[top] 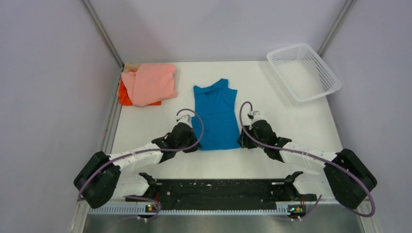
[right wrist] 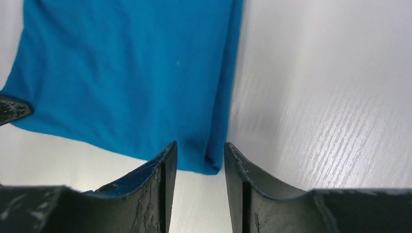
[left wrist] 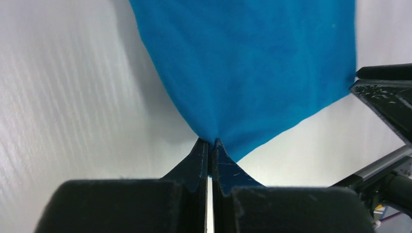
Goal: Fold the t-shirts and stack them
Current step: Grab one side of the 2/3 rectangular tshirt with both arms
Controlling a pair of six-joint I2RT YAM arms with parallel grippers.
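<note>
A bright blue t-shirt (top: 216,116), folded into a long narrow strip, lies in the middle of the table with its collar at the far end. My left gripper (top: 193,144) is at its near left corner and is shut on the blue cloth (left wrist: 243,63), which bunches into the fingertips. My right gripper (top: 242,141) is at the near right corner, open, with the corner of the shirt (right wrist: 126,77) between the fingertips. A salmon-pink t-shirt (top: 149,82) lies folded on an orange t-shirt (top: 125,95) at the far left.
A white plastic mesh basket (top: 303,72) stands at the far right corner. Grey walls close in both sides and the back. A black rail (top: 218,190) runs along the near edge between the arm bases.
</note>
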